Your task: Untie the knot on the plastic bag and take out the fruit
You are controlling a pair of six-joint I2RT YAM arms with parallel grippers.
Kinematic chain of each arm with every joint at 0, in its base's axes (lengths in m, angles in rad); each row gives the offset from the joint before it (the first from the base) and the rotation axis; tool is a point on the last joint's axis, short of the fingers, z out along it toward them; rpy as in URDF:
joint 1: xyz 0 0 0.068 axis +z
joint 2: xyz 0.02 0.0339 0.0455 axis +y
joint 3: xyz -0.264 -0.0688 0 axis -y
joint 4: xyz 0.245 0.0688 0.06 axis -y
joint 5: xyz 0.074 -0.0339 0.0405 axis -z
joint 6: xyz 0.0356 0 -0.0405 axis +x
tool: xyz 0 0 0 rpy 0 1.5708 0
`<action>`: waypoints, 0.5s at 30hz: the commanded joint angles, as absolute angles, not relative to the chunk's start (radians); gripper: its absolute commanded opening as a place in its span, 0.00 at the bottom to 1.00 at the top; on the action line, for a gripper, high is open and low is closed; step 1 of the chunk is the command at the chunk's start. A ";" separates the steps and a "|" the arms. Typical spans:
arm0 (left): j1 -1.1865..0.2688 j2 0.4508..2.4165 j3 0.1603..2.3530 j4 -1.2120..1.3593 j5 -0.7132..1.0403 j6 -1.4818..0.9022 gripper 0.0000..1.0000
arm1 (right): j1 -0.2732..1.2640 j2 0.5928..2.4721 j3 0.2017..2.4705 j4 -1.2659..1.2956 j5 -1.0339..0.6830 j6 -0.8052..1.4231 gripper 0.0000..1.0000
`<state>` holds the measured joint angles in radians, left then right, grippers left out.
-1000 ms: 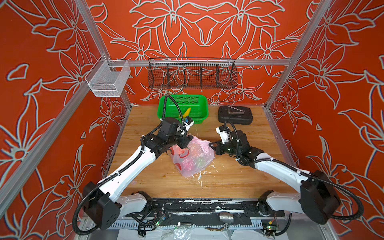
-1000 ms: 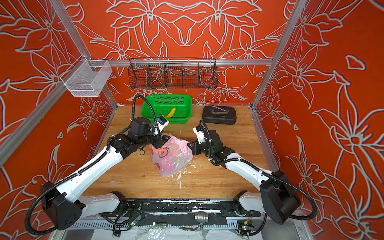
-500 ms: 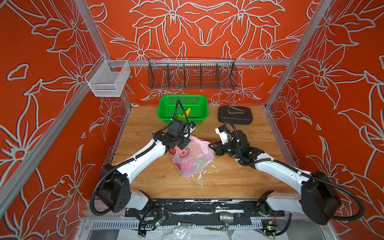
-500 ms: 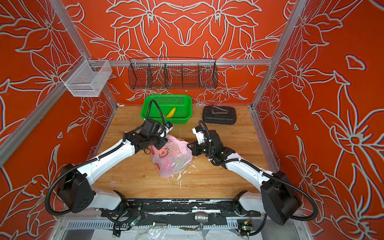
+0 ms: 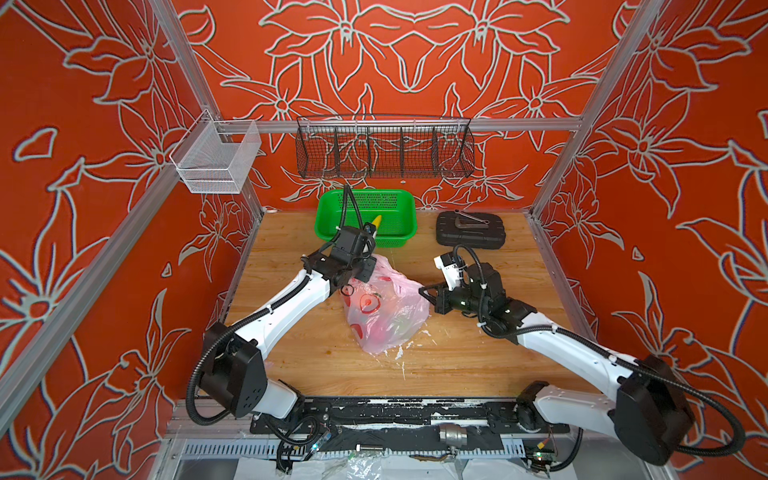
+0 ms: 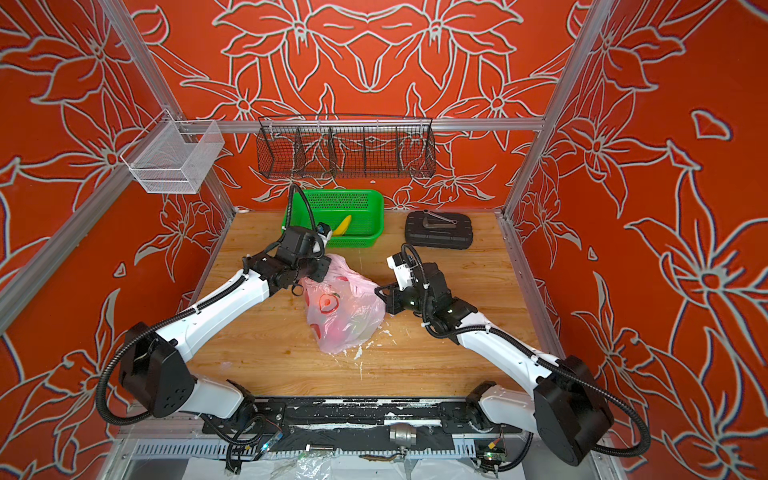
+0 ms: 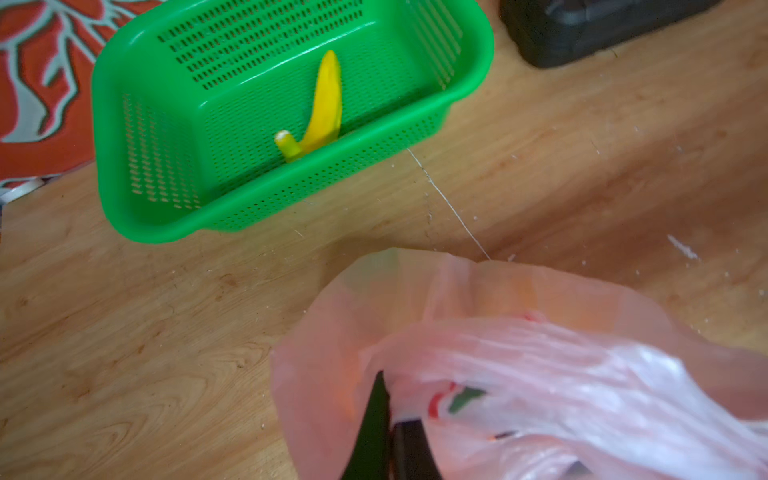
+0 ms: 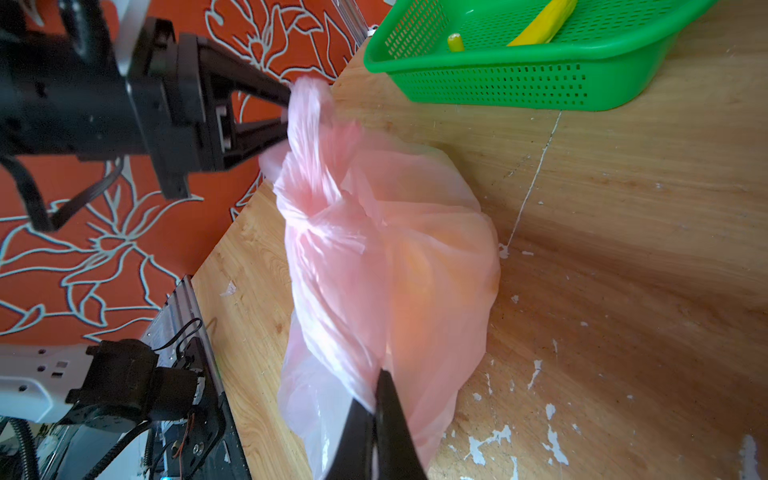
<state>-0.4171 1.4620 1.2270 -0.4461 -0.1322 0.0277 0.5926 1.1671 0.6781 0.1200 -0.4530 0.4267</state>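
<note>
Behind the plastic bag [image 5: 386,307], clamped by left pincer [image 7: 382,419] and right pincer [image 8: 376,399], the green basket [image 5: 405,216] holds one banana [image 7: 326,104].

Both top views are bright, evenly lit and sharp. In the wrist views the bag [image 7: 540,365] blurs with white glare; soft shadow lies beside it.
</note>
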 commanded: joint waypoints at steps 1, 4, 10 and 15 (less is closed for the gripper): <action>-0.356 1.462 1.257 -0.436 -0.068 -0.127 0.03 | 0.637 1.118 0.633 0.159 -0.482 0.407 0.05; -0.335 1.456 1.274 -0.435 -0.032 -0.163 0.03 | 0.690 1.092 0.585 0.216 -0.487 0.397 0.08; -0.327 1.465 1.314 -0.446 -0.016 -0.202 0.03 | 0.773 1.108 0.515 0.278 -0.487 0.325 0.22; -0.317 1.464 1.335 -0.466 -0.022 -0.259 0.11 | 0.792 1.114 0.525 0.218 -0.507 0.268 0.33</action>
